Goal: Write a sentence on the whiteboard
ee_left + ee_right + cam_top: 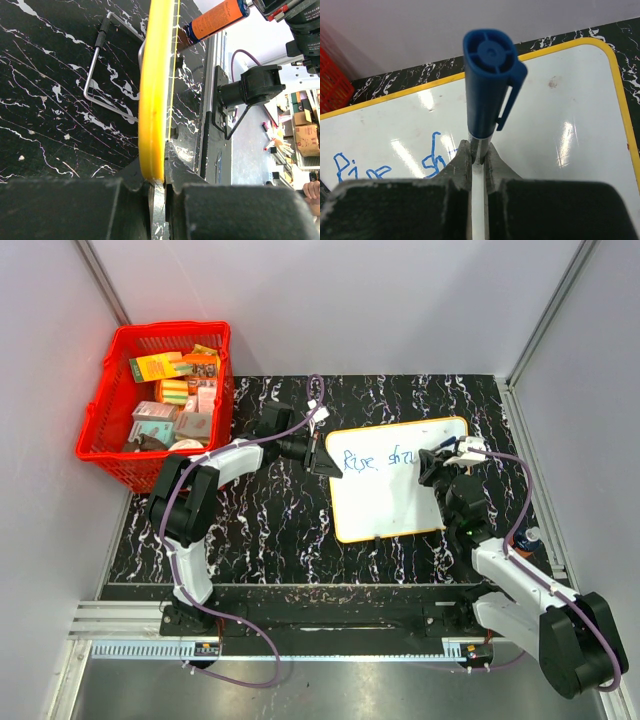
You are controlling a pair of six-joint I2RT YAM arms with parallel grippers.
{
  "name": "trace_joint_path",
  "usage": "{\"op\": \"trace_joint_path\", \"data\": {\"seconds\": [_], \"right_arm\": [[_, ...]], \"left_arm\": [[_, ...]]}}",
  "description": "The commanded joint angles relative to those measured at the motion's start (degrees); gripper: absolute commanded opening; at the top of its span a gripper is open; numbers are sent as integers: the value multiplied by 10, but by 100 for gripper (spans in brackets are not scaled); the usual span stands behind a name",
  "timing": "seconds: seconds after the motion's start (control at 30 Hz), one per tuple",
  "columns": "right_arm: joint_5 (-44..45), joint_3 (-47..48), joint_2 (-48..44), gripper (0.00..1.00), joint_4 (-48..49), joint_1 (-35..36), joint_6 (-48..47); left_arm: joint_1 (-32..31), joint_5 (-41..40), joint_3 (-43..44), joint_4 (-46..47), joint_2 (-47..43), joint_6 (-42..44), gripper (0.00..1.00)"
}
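**Blue ink on a white board, both pincers clamped**

White and rectangular, with rounded corners and a thin orange-yellow rim, the whiteboard [395, 485] stands tilted on wire legs on the black, white-veined marble table [250, 530]. In the top view it sits toward three o'clock from the table's middle, slightly skewed.

The sentence [372, 460], in thin blue handwriting, runs along the board's upper part from its ten o'clock corner. "Rise" reads clearly, followed by the start of a second word; the rest is hidden behind the right arm.

The left gripper [322, 455] reaches the board at its nine o'clock edge. The left wrist view shows its fingers [172, 170] pressed together on the yellow rim [155, 90].

The right gripper [432, 462] hangs over the board near one o'clock. Its jaws are closed tight around the silver shaft of a marker [490, 85] with a blue ribbed cap and clip, the capped end pointing up at the wrist camera.

A red plastic lattice basket [100, 435] holding small boxes stands at ten o'clock, well apart from the board.
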Motion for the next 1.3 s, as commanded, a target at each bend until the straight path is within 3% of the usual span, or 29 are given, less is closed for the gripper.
{"op": "trace_joint_path", "data": {"seconds": [0.0,0.6,1.27], "right_arm": [[10,1,-1,0,-1,-3,5],[29,63,44,0,11,-3,-30],[53,38,19,0,-6,-4,-21]], "left_arm": [[-26,-68,-16,-33,26,120,0],[-27,-68,-17,-33,26,120,0],[-26,-69,-16,-33,26,120,0]]}}
